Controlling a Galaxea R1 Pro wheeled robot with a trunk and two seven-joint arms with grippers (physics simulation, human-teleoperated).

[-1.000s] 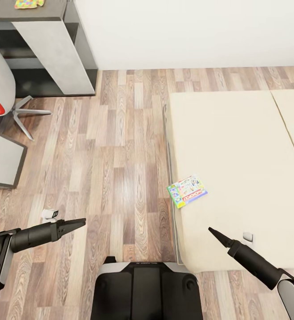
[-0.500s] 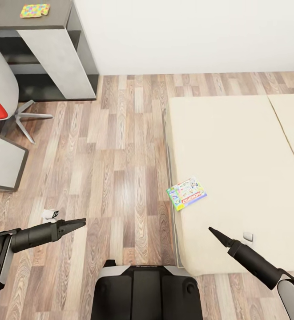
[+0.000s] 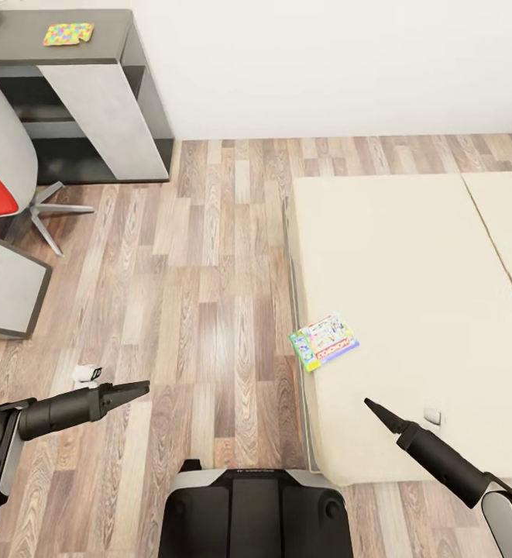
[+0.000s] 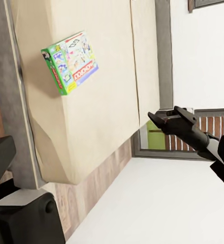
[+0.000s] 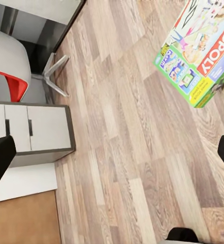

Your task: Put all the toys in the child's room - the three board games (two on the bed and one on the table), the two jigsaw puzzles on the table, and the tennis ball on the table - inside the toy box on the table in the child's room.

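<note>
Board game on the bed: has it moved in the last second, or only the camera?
No. The board game sits at the same spot on the bed, its corner overhanging the mattress edge as before. The floor and table all slid down together, so the camera moved.

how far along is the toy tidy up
Nothing looks packed yet. One board game lies at the bed's near edge, and a jigsaw puzzle sits on the table. Nothing is in hand: the left tool and right tool both look open and empty. The visible toys are left to move.
</note>
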